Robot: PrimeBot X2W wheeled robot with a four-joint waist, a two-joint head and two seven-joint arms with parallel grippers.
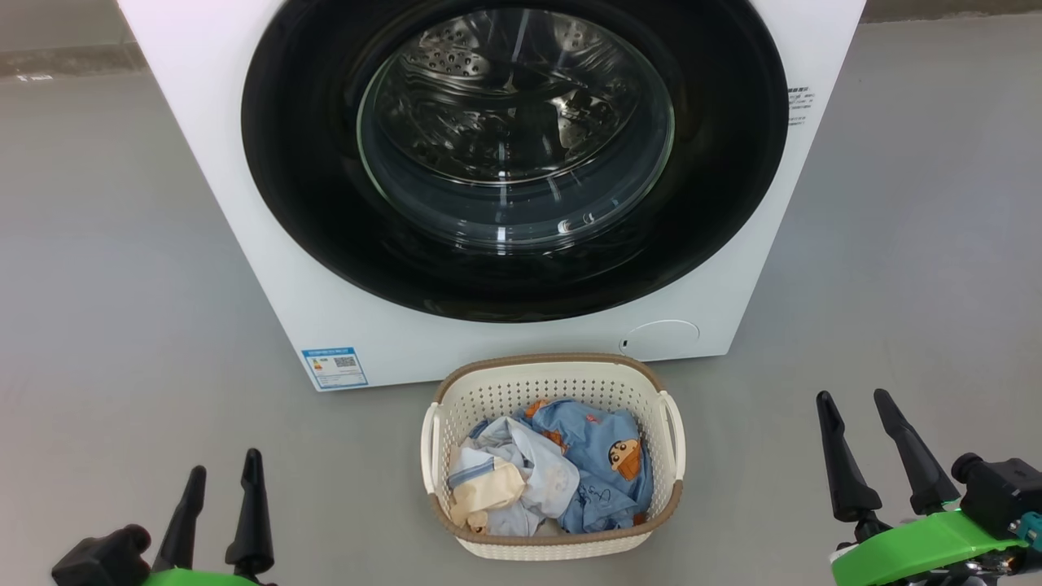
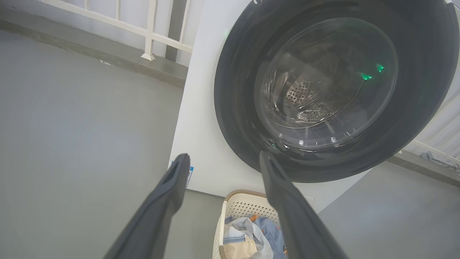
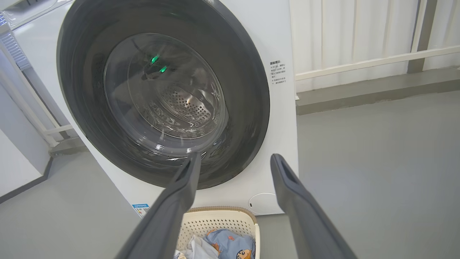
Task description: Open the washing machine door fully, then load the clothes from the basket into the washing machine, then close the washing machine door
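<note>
Here the basket (image 1: 553, 359) stands on the grey floor (image 1: 122, 342), just in front of the washing machine (image 1: 244, 268) and directly below the lower edge of the washing machine door (image 1: 309, 163). The door lies shut, flush against the white front above the basket. Its glossy black rim circles a clear glass bowl (image 1: 513, 130), through which the perforated steel drum shows.

The clothes (image 1: 570, 468) lie heaped inside the basket. Light-blue pieces printed with orange-brown cartoon figures sit toward the basket's right side, and pale white and cream fabric toward its left.

The left hand (image 1: 225, 465) hangs to the left of the basket, well apart from it. Its two dark fingers are spread with nothing between them, and their tips are about level with the basket's middle. The right hand (image 1: 854, 396) stands to the right of the basket, also well apart. Its fingers are likewise parted and empty, and their tips reach nearer the basket's far rim. Neither hand touches the basket, the clothes or the door.

In the left wrist view the basket sits low beyond the parted fingers, partly behind the right-hand one. In the right wrist view it shows at the bottom between the fingers.

A small blue label sticker (image 1: 334, 367) sits on the machine's front, up and to the left of the basket. A round white cover (image 1: 661, 338) sits just above the basket's far right corner.
</note>
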